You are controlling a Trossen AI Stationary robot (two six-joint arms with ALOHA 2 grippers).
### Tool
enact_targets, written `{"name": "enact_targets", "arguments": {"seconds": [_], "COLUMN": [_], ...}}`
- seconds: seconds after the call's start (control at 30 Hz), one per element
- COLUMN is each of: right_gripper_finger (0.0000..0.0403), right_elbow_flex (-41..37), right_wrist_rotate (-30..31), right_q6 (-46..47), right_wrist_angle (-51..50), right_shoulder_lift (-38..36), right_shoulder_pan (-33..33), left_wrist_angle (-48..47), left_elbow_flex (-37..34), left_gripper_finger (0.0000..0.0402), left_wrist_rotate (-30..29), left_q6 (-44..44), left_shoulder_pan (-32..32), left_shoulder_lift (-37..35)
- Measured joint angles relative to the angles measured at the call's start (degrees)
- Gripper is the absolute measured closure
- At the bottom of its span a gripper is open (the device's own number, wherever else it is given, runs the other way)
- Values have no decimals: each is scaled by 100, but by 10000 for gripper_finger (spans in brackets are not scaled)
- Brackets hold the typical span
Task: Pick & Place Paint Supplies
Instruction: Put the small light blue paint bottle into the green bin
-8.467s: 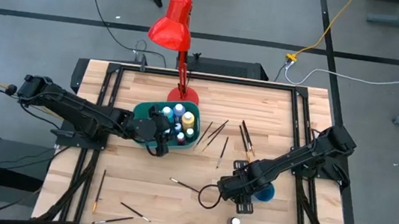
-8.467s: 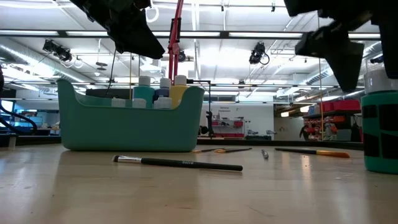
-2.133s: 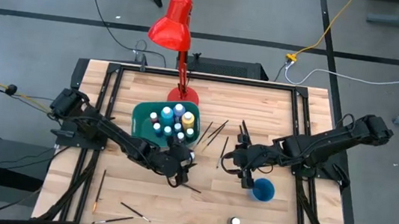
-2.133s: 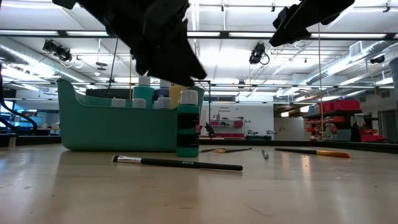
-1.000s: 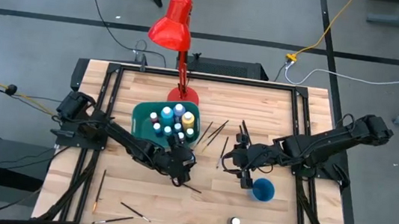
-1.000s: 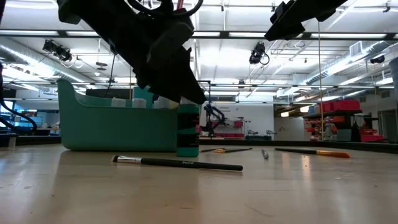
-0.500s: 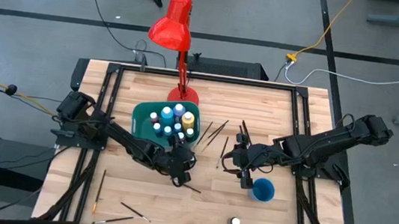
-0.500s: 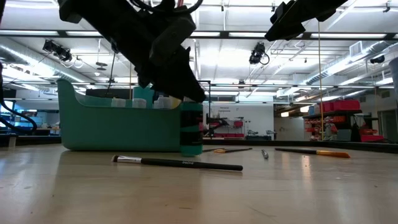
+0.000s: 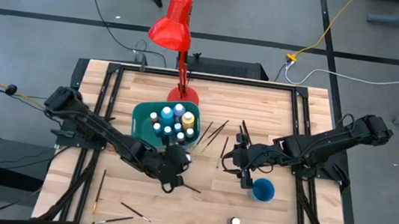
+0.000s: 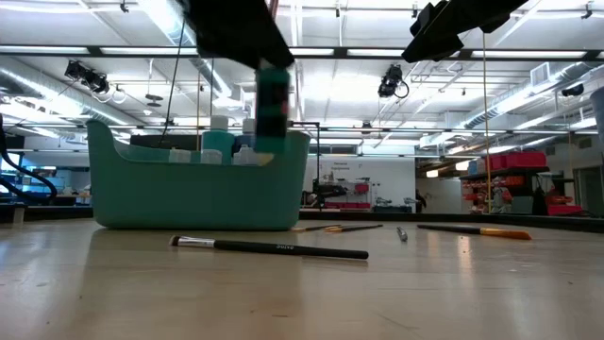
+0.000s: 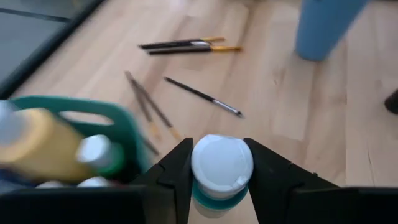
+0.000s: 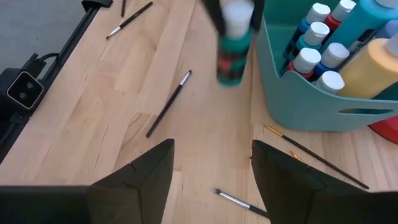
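A teal paint bottle (image 10: 273, 99) with a white cap (image 11: 222, 163) hangs in the air in front of the teal bin (image 10: 198, 179), with my left gripper (image 9: 179, 160) shut on it. The bin (image 9: 166, 123) holds several white-capped paint bottles, among them a yellow one (image 11: 37, 146). Thin dark paintbrushes lie flat on the table, one (image 10: 269, 247) in front of the bin and others (image 9: 216, 133) to the bin's right. My right gripper (image 9: 242, 166) hovers open beside the blue cup (image 9: 262, 189), with nothing between its fingers (image 12: 134, 180). My left gripper pinches the bottle's top, at and just under the white cap (image 11: 214, 186), between its two fingers (image 11: 177, 171). The fingers come slanting down from the table's left side. The bottle hangs upright below them, lifted clear of the table, its base (image 10: 272, 142) about level with the bin's rim.
A red desk lamp (image 9: 175, 26) stands behind the bin at the far edge. A small white-capped bottle (image 9: 235, 222) stands near the front edge. More brushes (image 9: 128, 211) lie at the near left. Bare wood shows between the bin and the front edge.
My left gripper has taken hold of the teal bottle and risen with it. The bottle stood on the table in front of the bin's right end; it is now lifted clear, upright, and has shifted slightly toward the table's left. My right arm has moved and risen.
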Motion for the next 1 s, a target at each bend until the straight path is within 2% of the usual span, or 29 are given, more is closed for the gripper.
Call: {"name": "enact_targets", "arguments": {"seconds": [0.1,0.23,0.4,0.73,0.87,1.0], "right_gripper_finger": [183,183,183,183,183,183], "right_elbow_flex": [0,0,4,4,4,4], "right_wrist_rotate": [0,0,-2,0,0,-1], "right_q6": [0,0,2,2,2,2], "right_wrist_angle": [2,5,71,82,84,85], "right_shoulder_lift": [0,-1,-4,-4,-4,-3], "right_shoulder_pan": [-2,0,1,0,1,1], "left_wrist_angle": [-575,-1486,-1830,-1721,-1636,-1020], "left_elbow_flex": [4,-31,-403,-1484,-1797,-2137], "left_gripper_finger": [275,260,275,261,275,276], "left_wrist_rotate": [-445,-695,-879,-921,-896,-883], "left_q6": [-470,-1292,-1709,-2905,-3168,-3306], "left_shoulder_pan": [-103,-158,-145,178,266,312], "left_shoulder_lift": [-390,-844,-1145,-1139,-1147,-1147]}}
